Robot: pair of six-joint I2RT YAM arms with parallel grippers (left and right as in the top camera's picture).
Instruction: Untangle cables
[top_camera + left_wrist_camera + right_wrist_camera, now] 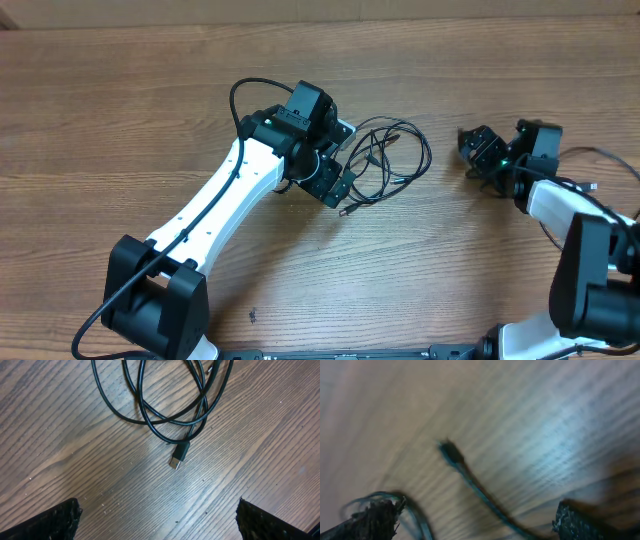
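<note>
The cables (388,158) lie in a loose tangle of loops just right of centre on the wooden table (150,90), between the two arms. The left gripper (338,190) sits at the tangle's left edge. In its wrist view its fingers (55,520) stand spread wide in the bottom corners, grasping nothing. The loops cross in the upper middle, with a plug (179,455) just below them. The right gripper (478,150) is at the right of the frame, apart from the tangle. Its wrist view is blurred: the fingers (372,520) are parted, and a thin cord (470,482) with a dark end runs diagonally toward the gap between them. Whether it touches either finger I cannot tell.
</note>
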